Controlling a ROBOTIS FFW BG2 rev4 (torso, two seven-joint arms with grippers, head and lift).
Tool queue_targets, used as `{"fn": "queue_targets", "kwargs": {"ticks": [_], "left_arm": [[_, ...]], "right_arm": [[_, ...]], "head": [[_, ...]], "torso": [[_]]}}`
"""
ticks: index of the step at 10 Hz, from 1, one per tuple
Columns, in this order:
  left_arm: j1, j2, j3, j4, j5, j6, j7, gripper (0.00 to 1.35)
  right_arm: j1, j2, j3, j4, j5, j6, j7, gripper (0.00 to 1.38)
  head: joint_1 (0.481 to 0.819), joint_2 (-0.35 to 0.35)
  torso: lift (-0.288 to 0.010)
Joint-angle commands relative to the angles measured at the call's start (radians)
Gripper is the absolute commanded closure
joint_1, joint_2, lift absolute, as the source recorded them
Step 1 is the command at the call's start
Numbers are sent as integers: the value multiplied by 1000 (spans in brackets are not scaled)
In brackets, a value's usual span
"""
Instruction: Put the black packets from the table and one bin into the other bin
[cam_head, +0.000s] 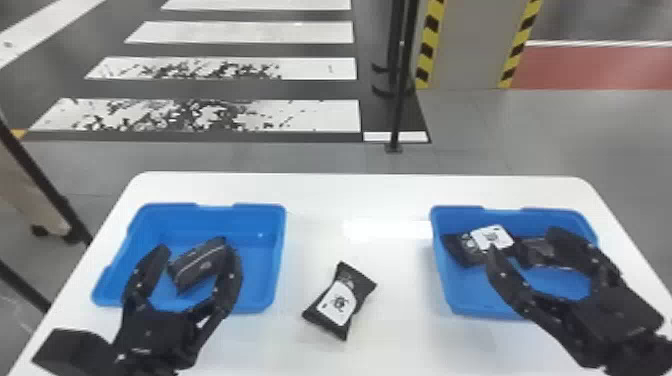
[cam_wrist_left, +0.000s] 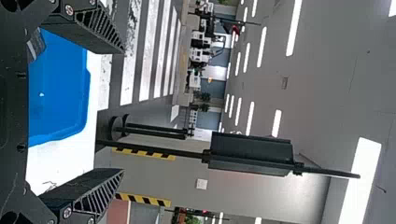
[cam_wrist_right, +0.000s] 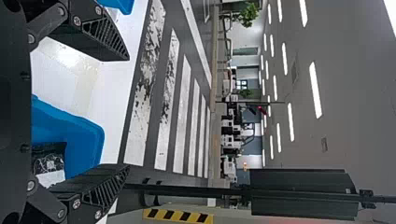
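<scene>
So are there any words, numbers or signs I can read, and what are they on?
None that I can read.
Black packet on the table: white label with dark mark, too small to read.
Packet in the right bin: white label, too small to read.
Packet in the left bin: pale line, no readable text.
Stripes on the pillar: no words.

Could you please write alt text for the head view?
The robot's open black left gripper is at a blue plastic bin holding a black packet; its open right gripper is at a matching bin with more packets. A white-labelled black packet lies between the bins on a white table.
</scene>
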Motion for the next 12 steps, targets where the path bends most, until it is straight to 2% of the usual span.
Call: {"fn": "queue_targets", "kwargs": {"ticks": [1,6,7,8,9,10,12], "left_arm": [[0,1,0,0,0,0,0,128],[0,0,0,0,0,-3,0,128],[0,0,2,0,0,-3,0,128],[-2,0,0,0,0,-5,0,128],[-2,0,2,0,0,0,0,128],[-2,0,2,0,0,0,0,128],[-5,-2,2,0,0,2,0,128]], "right_arm": [[0,0,0,-2,0,0,0,219],[0,-2,0,-7,6,5,0,219],[-20,-17,32,6,4,5,6,214],[-59,-34,64,30,10,15,48,214],[-91,-40,82,42,32,40,80,214],[-137,-48,100,91,34,74,126,214],[-231,-81,183,168,30,167,190,213]], "head": [[695,15],[695,14],[695,15],[695,26],[695,41],[695,68],[695,109]], "torso": [[-110],[-110],[-110],[-110],[-110],[-110],[-110]]}}
